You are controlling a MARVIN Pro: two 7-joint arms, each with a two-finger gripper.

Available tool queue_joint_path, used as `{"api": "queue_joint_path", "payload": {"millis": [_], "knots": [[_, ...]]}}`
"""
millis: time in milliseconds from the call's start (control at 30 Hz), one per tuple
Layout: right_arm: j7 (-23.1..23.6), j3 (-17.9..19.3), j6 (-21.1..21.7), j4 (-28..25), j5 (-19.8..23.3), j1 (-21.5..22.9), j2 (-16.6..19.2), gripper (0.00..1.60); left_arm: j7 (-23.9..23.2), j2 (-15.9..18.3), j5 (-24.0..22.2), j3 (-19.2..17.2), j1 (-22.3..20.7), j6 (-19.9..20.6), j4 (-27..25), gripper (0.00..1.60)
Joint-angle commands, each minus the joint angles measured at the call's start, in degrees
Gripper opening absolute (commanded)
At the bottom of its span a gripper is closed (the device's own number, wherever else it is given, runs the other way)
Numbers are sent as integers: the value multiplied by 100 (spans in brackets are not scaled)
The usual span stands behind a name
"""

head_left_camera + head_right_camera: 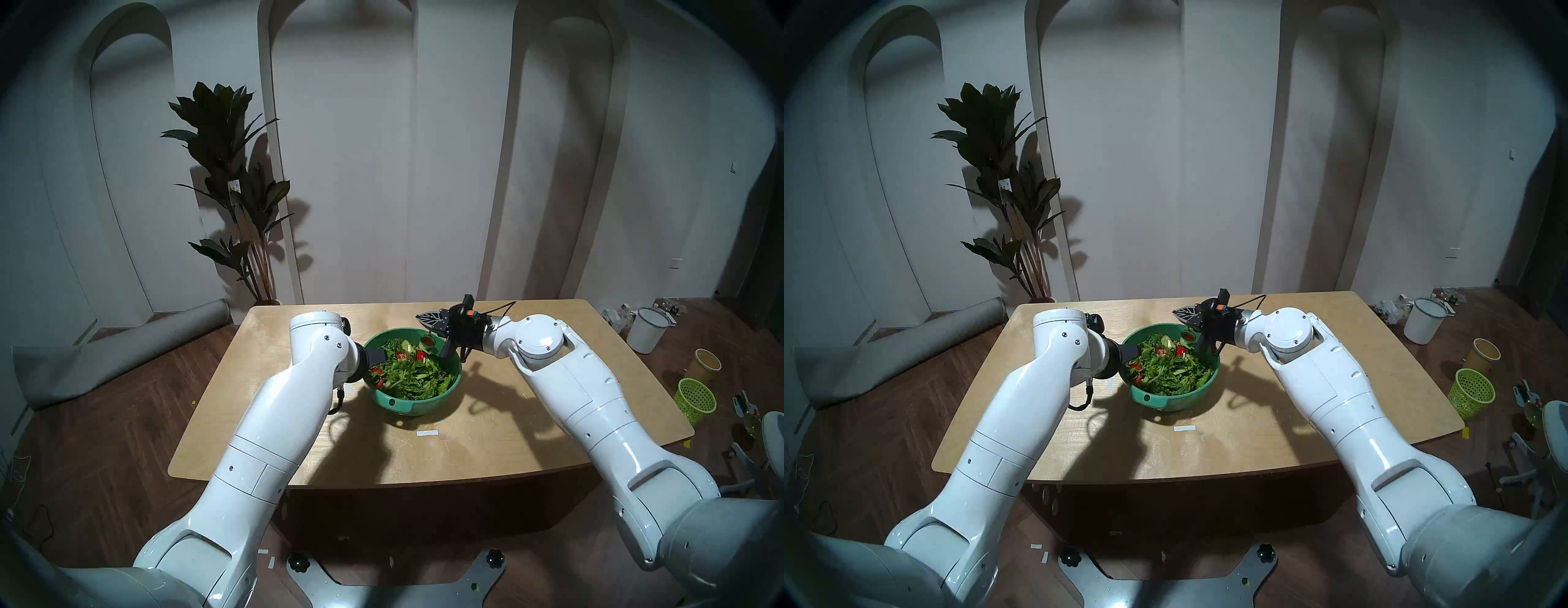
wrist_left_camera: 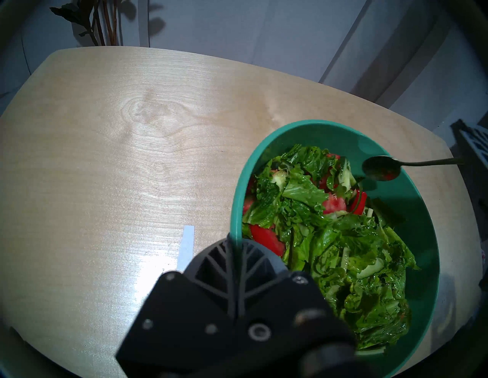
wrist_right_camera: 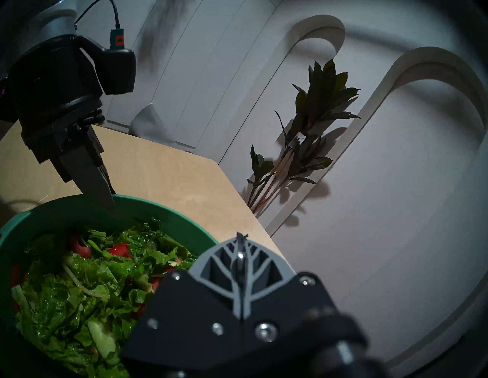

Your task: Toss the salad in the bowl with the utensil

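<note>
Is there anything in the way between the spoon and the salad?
Nothing visible. The spoon, held by the right gripper, hangs over the far side of the teal bowl. Only open air lies between it and the salad below.

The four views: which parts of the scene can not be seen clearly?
- Slim shiny metal spoon: left wrist view's edge cuts its handle; right gripper covers it in right wrist view.
- Left gripper on the round teal-green plastic bowl: white arm hides it in head views.
- Chopped green salad: its bottom hidden.
</note>
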Motion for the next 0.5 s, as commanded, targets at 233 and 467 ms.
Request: {"api": "queue_joint_path", "payload": {"millis": [233,467], "knots": [[-332,-21,-579,1468,74,831,-815,0,182,-16,46,-18,-151,-13,-135,0],[-37,508,-748,2114,1098,747,-1304,0,307,-54,37,-41,-159,-13,-161,0]]}}
